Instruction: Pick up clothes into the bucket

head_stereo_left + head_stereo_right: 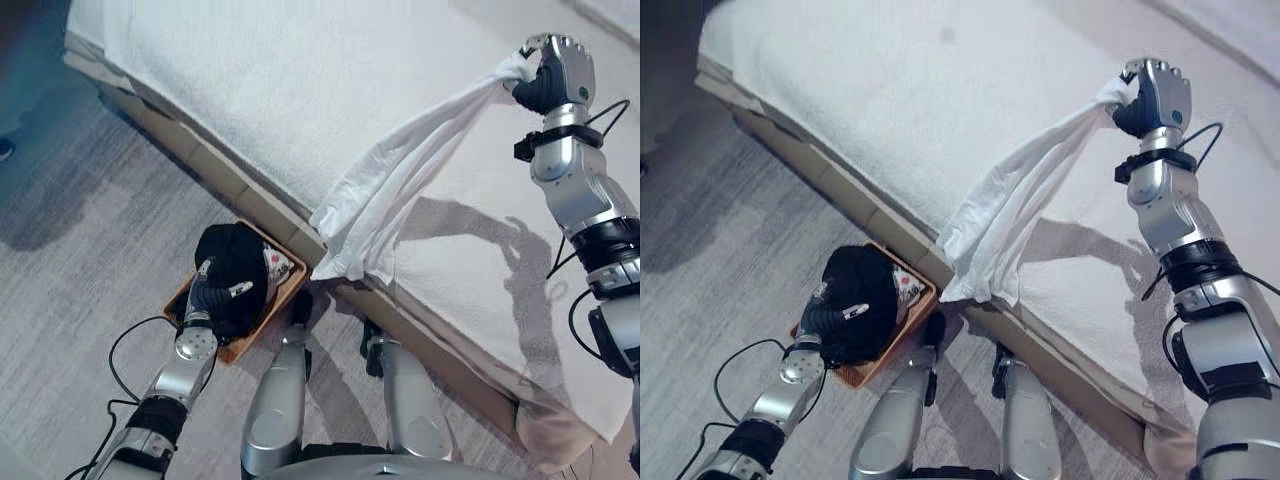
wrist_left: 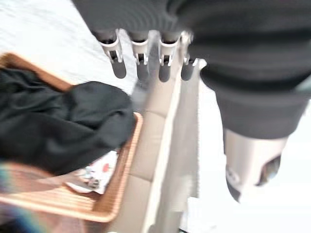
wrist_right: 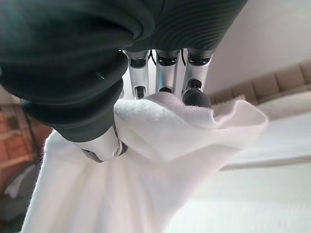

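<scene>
Your right hand (image 1: 553, 75) has its fingers (image 3: 196, 95) and thumb curled round a bunched end of the white garment (image 1: 400, 190); in the right wrist view you see the dark fingertips pressing into a fold of the cloth with the thumb clamped beneath it. The hand is raised over the bed (image 1: 300, 90), towards its far side, and the garment stretches down from it in a long diagonal drape, its lower end resting at the near edge of the bed.

Your left hand (image 1: 215, 295) hovers low over the basket (image 1: 288, 285), and the left wrist view shows its fingers (image 2: 118, 65) straight and spread, holding nothing, pointing past the basket towards the bed's side.

The basket is a shallow brown woven tray standing on the floor, pressed close against the bed's near edge. In it you have a black garment (image 1: 855, 295) heaped up over the rim, and beneath it a scrap of white cloth with red print (image 2: 97, 172) shows in the corner nearest the bed.

The bed carries a white textured cover (image 1: 840, 90), and its base is padded in beige panels (image 1: 200, 160). The floor (image 1: 80, 230) is grey carpet with a streaked pattern.
</scene>
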